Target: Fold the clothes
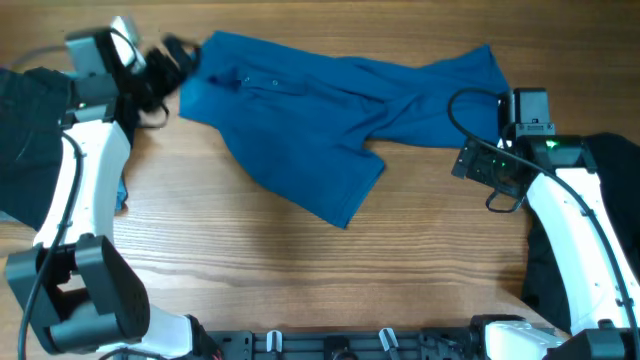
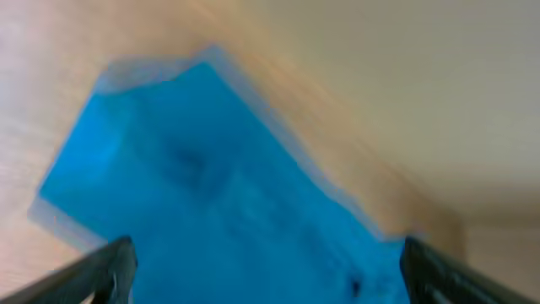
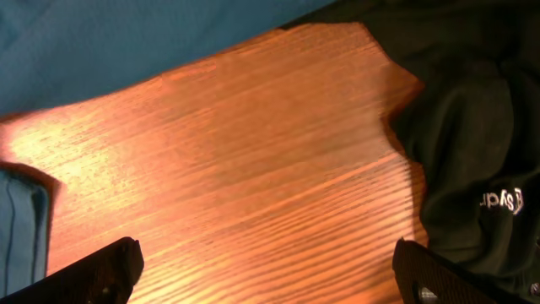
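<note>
The teal-blue collared shirt of the clothes lies crumpled across the far middle of the wooden table, collar and placket at the left. My left gripper hovers at the collar end. In the blurred left wrist view it is open, with blue shirt fabric below and between the fingers. My right gripper is by the shirt's right end. The right wrist view shows it open over bare wood, the shirt's edge beyond it and nothing between the fingers.
A black garment lies under the left arm at the table's left edge. Another black garment, with white lettering, is heaped at the right. A small light-blue piece peeks out beside the left arm.
</note>
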